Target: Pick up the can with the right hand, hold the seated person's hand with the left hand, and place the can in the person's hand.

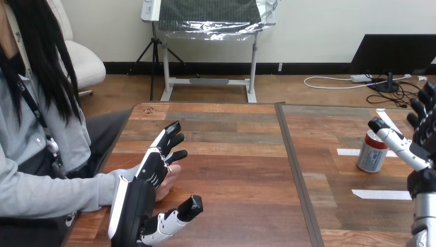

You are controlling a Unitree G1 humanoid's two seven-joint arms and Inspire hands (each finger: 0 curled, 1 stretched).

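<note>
Reaching in from the lower left of the frame, my left hand (152, 169) shows its white-shelled back to the camera, just over the person's hand (168, 181) near the left edge of the wooden table (231, 154); its fingers (169, 136) run out nearly straight toward the upper right, released, wrapped round nothing; its thumb (181, 215) juts out to the lower right, well apart from them; part of the person's hand shows in the gap between fingers and thumb; whether the 2 hands actually touch, I cannot tell; the person's grey sleeve (56, 191) comes in from the left edge of the frame.

Right edge of the frame: my right hand (425, 135) stands spread, fingers loose and pointing up, clasping nothing; its thumb (393, 139) stretches left, black tip just above the top of the can (370, 153), crossing the can's upper right corner; contact there I cannot tell.

Can: upright on the table, right part of the frame, right of the dark seam (294, 170); 3 white tape strips (380, 194) nearby, 1 running behind the can, 1 higher and to its right, 1 lower and to its right.
</note>
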